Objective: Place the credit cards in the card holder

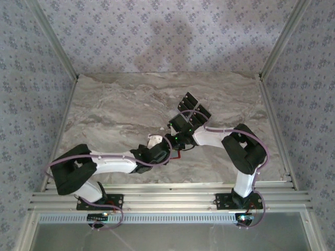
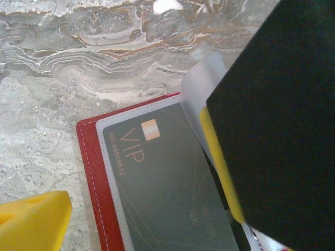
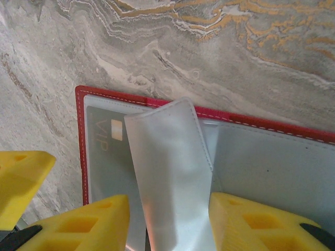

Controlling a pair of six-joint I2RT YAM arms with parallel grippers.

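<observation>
The card holder [image 2: 91,157] lies open and flat on the marble worktop [image 1: 104,104], about midway between its left and right edges and nearer the near edge than the far one, right where the two arms meet. Its red stitched border frames pale clear pockets. The left-hand pocket holds a dark grey VIP card [image 2: 167,188] with gold lettering and a small chip, lying flat under the plastic.

One clear sleeve [image 3: 167,167] stands up off the open holder, bowed, beside that filled pocket. The right gripper [image 3: 167,230] straddles it: the yellow fingers stand partway apart, one on each side edge of the sleeve, which fills the gap between them. I cannot tell whether they are truly pinching it or only flanking it.

The left gripper [image 1: 166,150] comes in from the left and hovers low over the holder's left half, jaws spread wide with nothing held. One of its yellow fingers [image 2: 31,219] sits just off the holder's red left edge, above bare marble — apart from the leather.

The remaining credit cards [image 1: 194,111] — a few black rectangles, overlapping in a loose fan — lie on the worktop beyond the right wrist, toward the far edge and slightly right of centre, apart from the holder.
</observation>
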